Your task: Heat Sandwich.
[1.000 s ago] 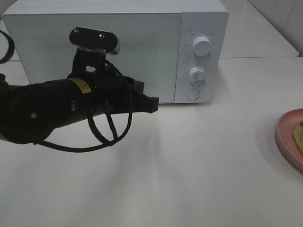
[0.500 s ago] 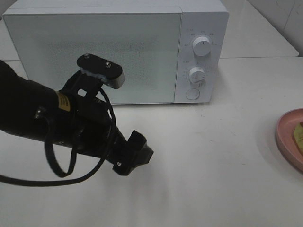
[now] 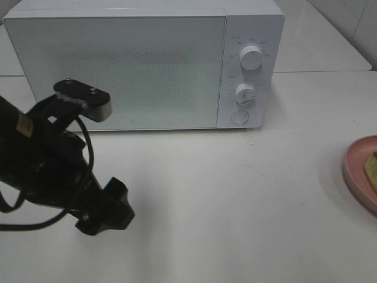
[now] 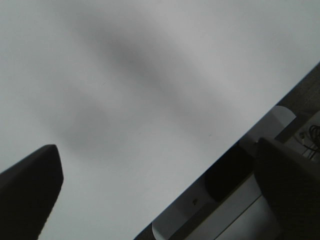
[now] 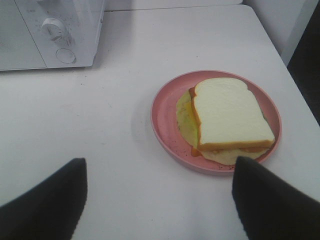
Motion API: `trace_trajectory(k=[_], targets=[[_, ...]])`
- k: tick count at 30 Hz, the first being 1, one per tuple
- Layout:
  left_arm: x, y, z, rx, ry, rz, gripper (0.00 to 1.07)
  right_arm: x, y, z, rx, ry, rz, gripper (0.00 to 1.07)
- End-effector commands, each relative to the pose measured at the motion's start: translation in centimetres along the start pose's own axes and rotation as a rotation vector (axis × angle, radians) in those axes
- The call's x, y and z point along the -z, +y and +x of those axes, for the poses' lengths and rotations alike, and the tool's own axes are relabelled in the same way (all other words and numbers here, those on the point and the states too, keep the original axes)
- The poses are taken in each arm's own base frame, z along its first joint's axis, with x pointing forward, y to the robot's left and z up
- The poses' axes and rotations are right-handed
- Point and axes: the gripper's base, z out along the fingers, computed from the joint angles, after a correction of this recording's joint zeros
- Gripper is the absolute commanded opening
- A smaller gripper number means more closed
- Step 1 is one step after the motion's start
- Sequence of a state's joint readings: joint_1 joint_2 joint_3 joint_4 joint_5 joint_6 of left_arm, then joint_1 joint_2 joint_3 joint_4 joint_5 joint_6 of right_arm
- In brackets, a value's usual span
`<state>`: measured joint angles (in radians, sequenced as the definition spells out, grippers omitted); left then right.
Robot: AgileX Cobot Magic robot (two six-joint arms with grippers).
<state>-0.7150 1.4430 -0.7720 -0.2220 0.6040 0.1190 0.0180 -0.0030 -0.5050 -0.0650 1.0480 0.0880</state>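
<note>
Left gripper (image 3: 109, 206) now lower, farther from microwave (image 3: 144, 65) door.

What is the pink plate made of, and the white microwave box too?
The pink plate looks like plastic, maybe melamine: an even matte pink with tiny dark speckles and a thick, soft rim. It could be glazed ceramic instead. The microwave looks like white painted metal or plastic, smooth and slightly shiny, with plastic-looking knobs. Its door seems a frosted, speckled panel.
</note>
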Motion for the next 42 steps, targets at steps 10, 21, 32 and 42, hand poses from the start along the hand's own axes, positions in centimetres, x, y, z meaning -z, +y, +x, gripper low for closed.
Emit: trace_trajectory(k=[10, 21, 32, 42], targets=[[5.9, 8.3, 3.2, 0.317, 0.058, -0.138, 1.01, 0.3, 0.0, 0.2, 0.004, -0.036, 0.006, 0.76], [12.4, 11.0, 8.6, 0.594, -0.055, -0.283, 1.01, 0.3, 0.0, 0.2, 0.004, -0.036, 0.006, 0.76], [14.7, 7.0, 12.3, 0.543, -0.195, -0.339, 1.01, 0.3, 0.0, 0.2, 0.004, -0.036, 0.006, 0.76], [14.7, 3.8, 16.3, 0.477, -0.394, -0.416, 1.01, 0.3, 0.0, 0.2, 0.003, -0.036, 0.006, 0.76]])
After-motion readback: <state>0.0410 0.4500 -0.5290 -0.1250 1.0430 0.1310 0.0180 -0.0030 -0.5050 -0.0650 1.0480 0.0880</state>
